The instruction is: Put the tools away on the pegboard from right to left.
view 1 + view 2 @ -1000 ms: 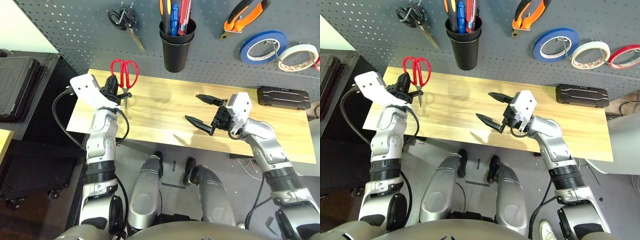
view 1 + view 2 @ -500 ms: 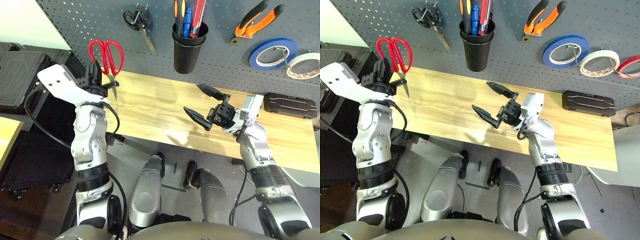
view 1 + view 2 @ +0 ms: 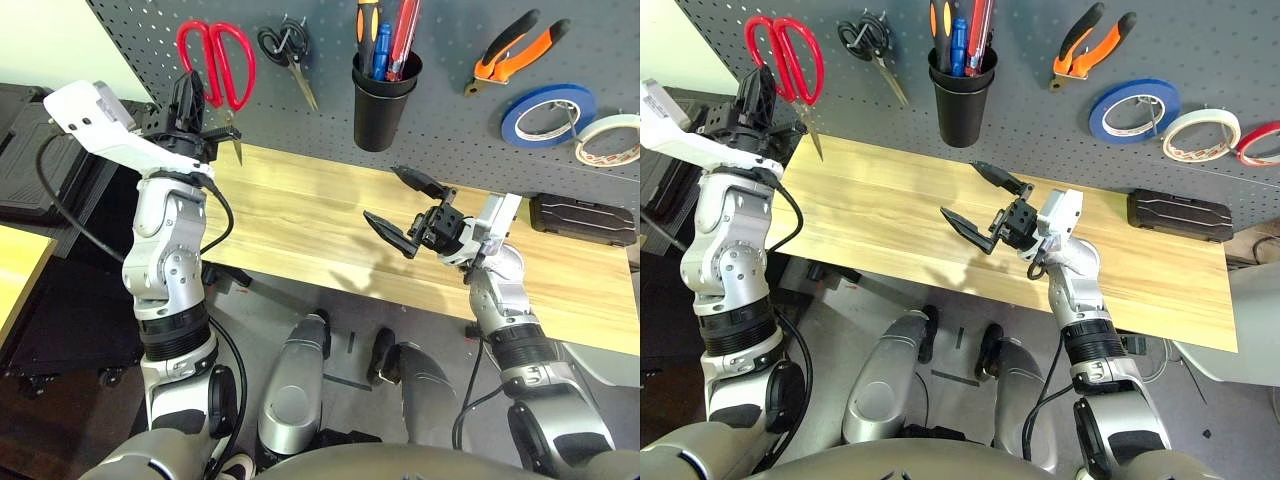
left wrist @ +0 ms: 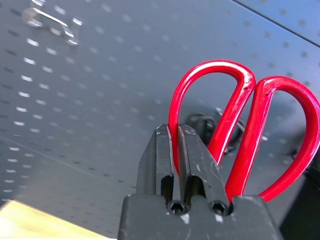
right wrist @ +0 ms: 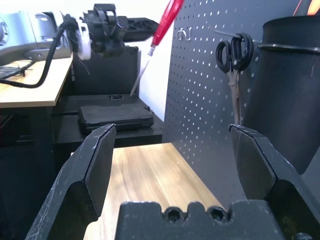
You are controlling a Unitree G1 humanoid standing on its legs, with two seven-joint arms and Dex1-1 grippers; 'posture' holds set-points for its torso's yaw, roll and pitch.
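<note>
Item: red scissors (image 3: pixel 215 62), pinched by one handle loop in my left gripper (image 4: pixel 178 150), up in front of pegboard (image 3: pixel 450 130) left of black scissors (image 3: pixel 285 45); right gripper (image 3: pixel 400 205) wide open, empty; next: thread loop squarely onto hook (image 4: pixel 50 22) w/o twisting.

Your arms are silver segmented shells with black ribbed joint bands. A white housing caps each wrist, and a black cable loops from the left one down to the forearm. Left end effector (image 3: pixel 190 100) and right end effector (image 3: pixel 395 205) are matte black; the right fingers (image 5: pixel 95 170) are broad and tapered, with hex screws at both bases.
</note>
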